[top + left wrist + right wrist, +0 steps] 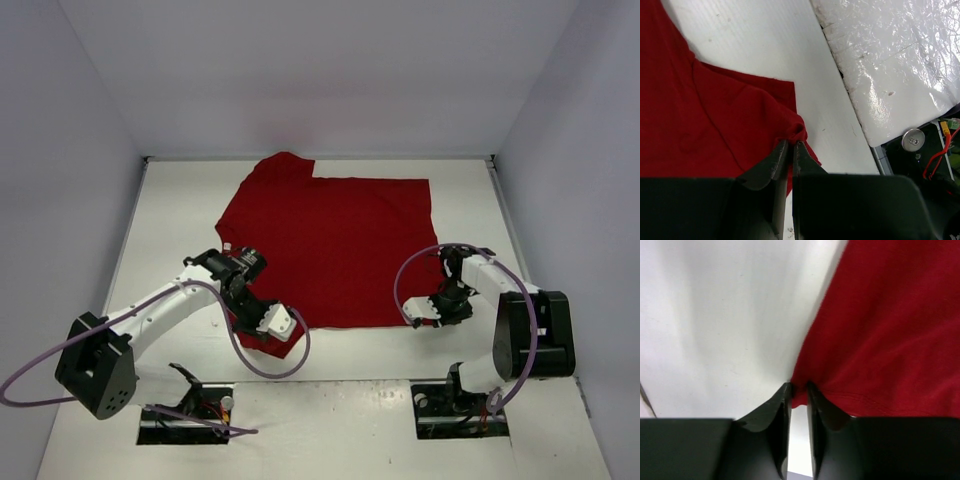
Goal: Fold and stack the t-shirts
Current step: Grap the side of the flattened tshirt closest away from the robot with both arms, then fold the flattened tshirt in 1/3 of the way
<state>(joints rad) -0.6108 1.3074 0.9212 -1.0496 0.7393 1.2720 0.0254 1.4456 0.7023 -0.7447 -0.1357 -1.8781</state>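
Note:
A dark red t-shirt (335, 250) lies spread on the white table, one sleeve pointing to the far left. My left gripper (258, 325) is shut on the t-shirt's near left corner; in the left wrist view the cloth (715, 125) bunches between the fingertips (791, 145). My right gripper (425, 312) is closing on the near right corner; in the right wrist view the hem (880, 350) is between the jaws (799, 387). A small white neck tag shows at the shirt's left edge.
White walls enclose the table on three sides. Two cut-outs with cables (185, 412) (462, 408) sit at the near edge by the arm bases. A shiny plastic-covered panel (890, 55) and a dark opening (930, 150) show in the left wrist view.

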